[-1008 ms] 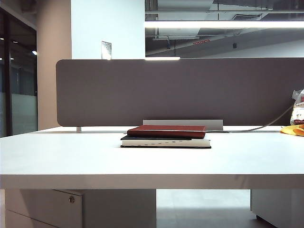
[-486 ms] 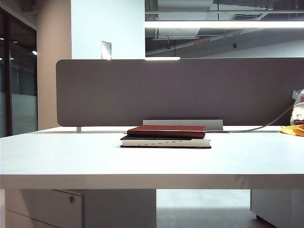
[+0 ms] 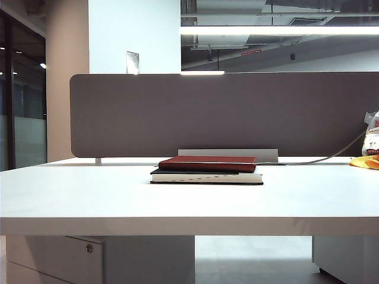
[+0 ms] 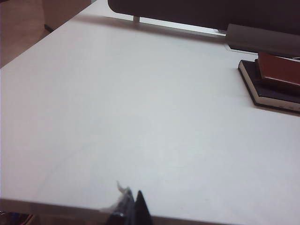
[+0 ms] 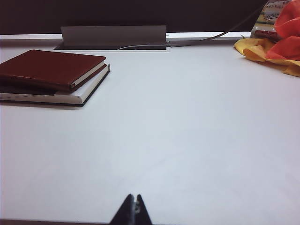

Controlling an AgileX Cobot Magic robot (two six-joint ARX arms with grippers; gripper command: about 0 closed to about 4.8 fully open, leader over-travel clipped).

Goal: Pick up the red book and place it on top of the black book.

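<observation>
Red book lying flat on the black book, mid-desk before the divider. Left pincer at the desk's near edge, tips together, empty, the stack well ahead of it and off to its right. Right pincer, likewise closed and empty, the stack well ahead and to its left; orange cloth far off to its right.

You saw the white table carrying the black book near its back edge, a yellow cloth and a grey cable at far right.
</observation>
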